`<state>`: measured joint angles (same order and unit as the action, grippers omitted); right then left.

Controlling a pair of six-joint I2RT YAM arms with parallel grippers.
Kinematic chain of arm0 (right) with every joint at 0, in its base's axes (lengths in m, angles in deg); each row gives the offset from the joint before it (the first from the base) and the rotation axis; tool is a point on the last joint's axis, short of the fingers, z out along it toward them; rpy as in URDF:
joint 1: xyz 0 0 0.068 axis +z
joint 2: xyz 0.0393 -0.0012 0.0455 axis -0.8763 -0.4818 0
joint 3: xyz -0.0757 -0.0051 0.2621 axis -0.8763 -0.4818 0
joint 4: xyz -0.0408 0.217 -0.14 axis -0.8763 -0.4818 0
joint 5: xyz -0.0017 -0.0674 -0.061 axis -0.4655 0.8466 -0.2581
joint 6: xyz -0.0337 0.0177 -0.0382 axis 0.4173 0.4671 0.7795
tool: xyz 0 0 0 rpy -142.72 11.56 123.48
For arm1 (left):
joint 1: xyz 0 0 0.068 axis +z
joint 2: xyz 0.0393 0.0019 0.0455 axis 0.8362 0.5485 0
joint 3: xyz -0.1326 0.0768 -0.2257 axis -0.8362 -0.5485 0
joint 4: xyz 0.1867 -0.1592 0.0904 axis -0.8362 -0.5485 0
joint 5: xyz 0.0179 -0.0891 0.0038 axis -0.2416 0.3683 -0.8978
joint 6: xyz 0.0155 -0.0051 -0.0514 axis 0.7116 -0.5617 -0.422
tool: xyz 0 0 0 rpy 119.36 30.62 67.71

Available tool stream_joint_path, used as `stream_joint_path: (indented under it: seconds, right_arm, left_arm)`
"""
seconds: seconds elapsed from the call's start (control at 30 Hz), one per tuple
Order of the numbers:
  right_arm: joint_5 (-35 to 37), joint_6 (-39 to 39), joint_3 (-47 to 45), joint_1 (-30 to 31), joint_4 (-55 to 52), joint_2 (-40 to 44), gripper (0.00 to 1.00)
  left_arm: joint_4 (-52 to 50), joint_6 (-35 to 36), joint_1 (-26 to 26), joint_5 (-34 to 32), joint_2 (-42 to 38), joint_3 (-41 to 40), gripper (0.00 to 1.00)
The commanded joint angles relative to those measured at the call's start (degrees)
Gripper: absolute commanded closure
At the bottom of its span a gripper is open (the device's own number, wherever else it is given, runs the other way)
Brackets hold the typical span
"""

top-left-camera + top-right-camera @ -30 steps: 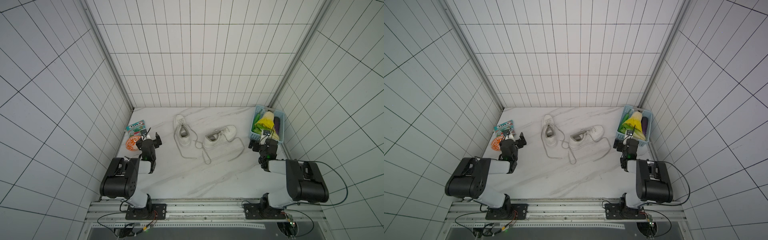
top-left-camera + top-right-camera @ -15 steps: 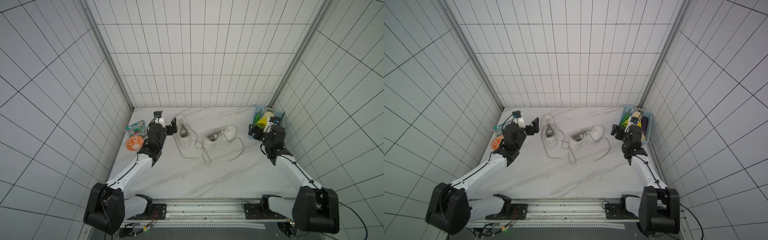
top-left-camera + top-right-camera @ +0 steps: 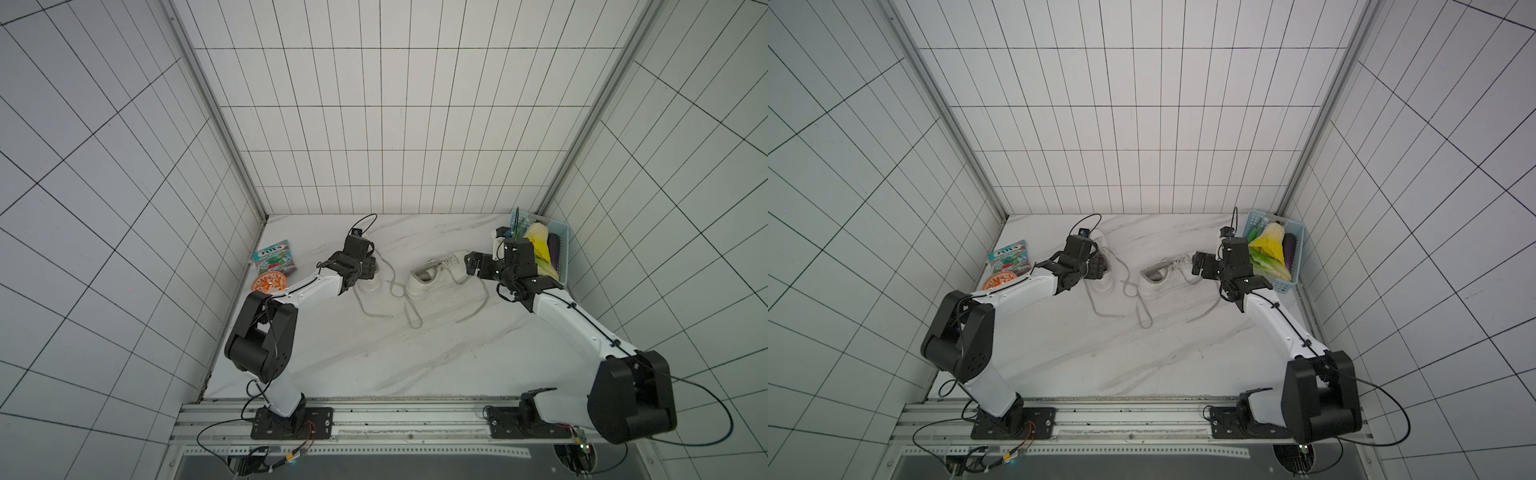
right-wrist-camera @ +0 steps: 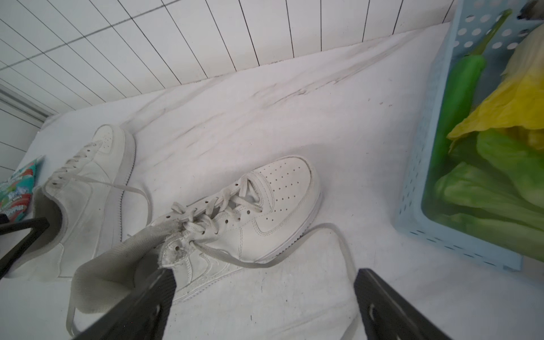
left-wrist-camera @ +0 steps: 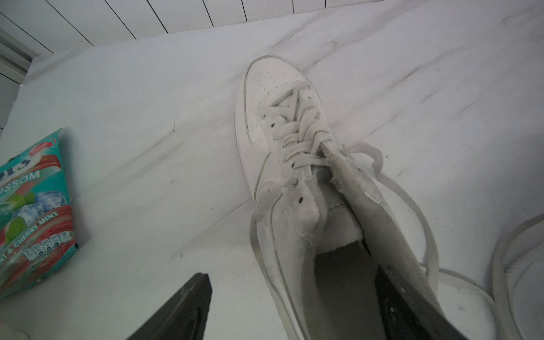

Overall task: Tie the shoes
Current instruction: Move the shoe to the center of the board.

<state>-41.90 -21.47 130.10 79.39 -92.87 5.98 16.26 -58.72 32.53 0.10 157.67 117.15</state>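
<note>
- both shoes stand on their soles at the back of the marble table (image 3: 374, 357), untied.
- the left-hand shoe (image 3: 369, 286) points its toe at the back wall. in both top views the left arm covers most of it, leaving only the heel end in sight.
- the right-hand shoe (image 3: 436, 272) sits just beside it, heel toward it and toe toward the basket (image 3: 561, 266).
- the left gripper (image 5: 294, 309) is open. one finger (image 5: 182, 306) hangs outside the shoe over bare table and the other is down by the grey opening beside the tongue. the shoe's side wall sits between the jaws, not pinched.
- the right gripper (image 4: 265, 309) is open wide above the right-hand shoe's toe end. the pulled-out tongue (image 4: 117, 259) lies right at one finger's (image 4: 141, 306) tip, and a lace (image 4: 323, 235) loops over the table between the jaws.
- loose laces (image 3: 411, 316) trail from both shoes toward the front of the table. between the shoes they run close together, and i cannot tell whether they cross.
- the blue basket fills the right back corner, close behind the right gripper. it holds a green pepper (image 4: 465, 76), yellow and green leaves (image 4: 512, 112) and something dark purple (image 3: 555, 245).
- a teal mint pouch (image 5: 32, 206) lies near the left-hand shoe's outer side, with an orange round disc (image 3: 269, 284) just in front of it. both are apart from the shoe.
</note>
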Motion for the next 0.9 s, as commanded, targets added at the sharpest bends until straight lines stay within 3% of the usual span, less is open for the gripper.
stream_joint_path:
  seconds: [0.0,0.3,0.47,0.57,0.87]
  right_arm:
    - [2.06,2.29,3.83,1.82,-3.44,-1.95,0.01]
    - [3.22,4.8,9.03,5.68,-7.21,-8.44,0.0]
    - [4.76,5.51,13.47,7.58,-12.27,-12.12,0.0]
    - [5.84,5.54,15.21,9.13,-13.8,-13.82,0.01]
    - [11.7,4.78,20.71,16.3,-15.9,-20.62,0.03]
  left_arm:
    - [-2.85,-0.85,1.02,-0.84,2.55,2.8,0.19]
    - [-2.32,-2.27,6.14,4.36,6.37,4.42,0.42]
    - [-2.23,-2.89,8.16,5.44,4.53,3.16,0.68]
    - [-2.7,-2.23,8.8,2.34,2.51,1.82,0.79]
    - [-3.64,-1.12,13.68,-1.91,-3.15,-3.15,0.89]
